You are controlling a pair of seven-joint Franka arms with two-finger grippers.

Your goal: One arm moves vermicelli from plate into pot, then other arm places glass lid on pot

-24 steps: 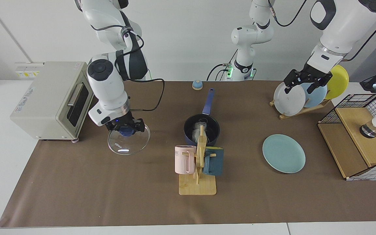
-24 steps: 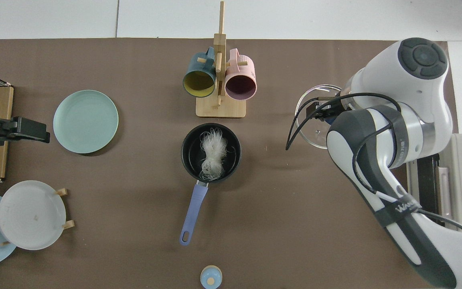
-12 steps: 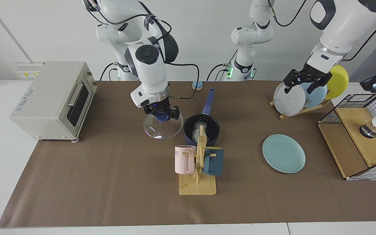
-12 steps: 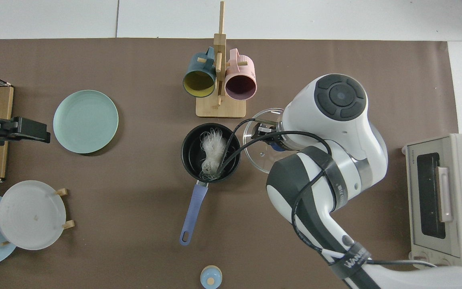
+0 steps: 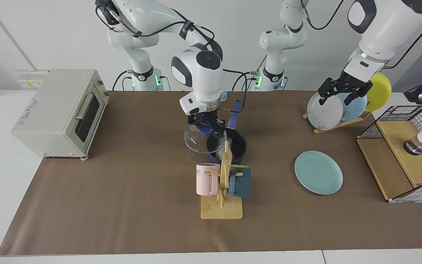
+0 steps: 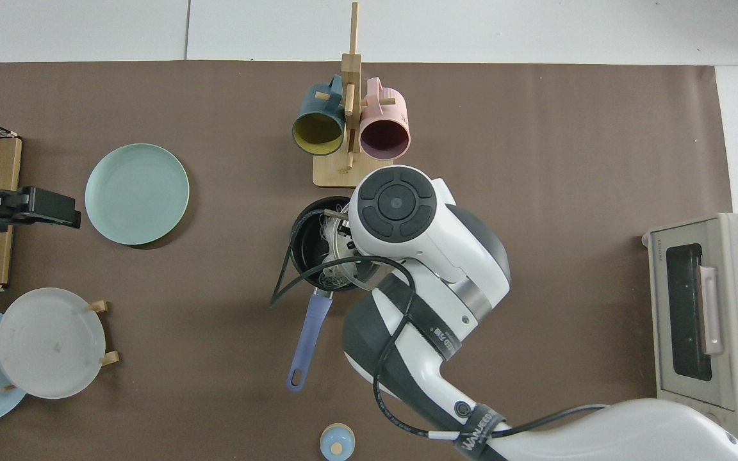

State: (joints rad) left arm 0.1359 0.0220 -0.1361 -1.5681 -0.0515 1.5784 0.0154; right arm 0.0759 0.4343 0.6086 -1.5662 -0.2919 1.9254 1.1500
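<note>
The right gripper (image 5: 204, 128) is clamped on the blue knob of the lid (image 5: 199, 139), which hangs tilted, its far edge just over the near rim of the pot (image 5: 237, 146); a second ago the lid was held up beside the toaster (image 5: 59, 110), half a second ago just short of the pot, so the carry is nearly done and what is left, by my reading, is centring, levelling and lowering. From above the right arm's wrist covers the right part of the pot (image 6: 305, 240); much of the rest and some strands of vermicelli (image 6: 330, 224) show there, while the facing view shows the vermicelli (image 5: 220, 146) lying inside, so the first half of the task looks complete; the plate (image 5: 318, 172) sits bare and well apart.

The left gripper (image 5: 344, 91) waits with its jaws apart in front of the plate rack (image 5: 337, 124), unmoved across the frames; in the top view it shows as the left gripper (image 6: 36, 208) beside the plate (image 6: 137, 193).

The mug stand (image 5: 222, 183) rises just in front of the pot, with a pink mug (image 5: 207, 179) and a teal mug (image 5: 240, 181); its upright post is the nearest thing a tilted lid could clip. The pot's handle (image 5: 234, 114) points away, passing close behind the gripper; a small bell (image 5: 222, 96) and the wire basket (image 5: 403, 152) lie clear of the path.
</note>
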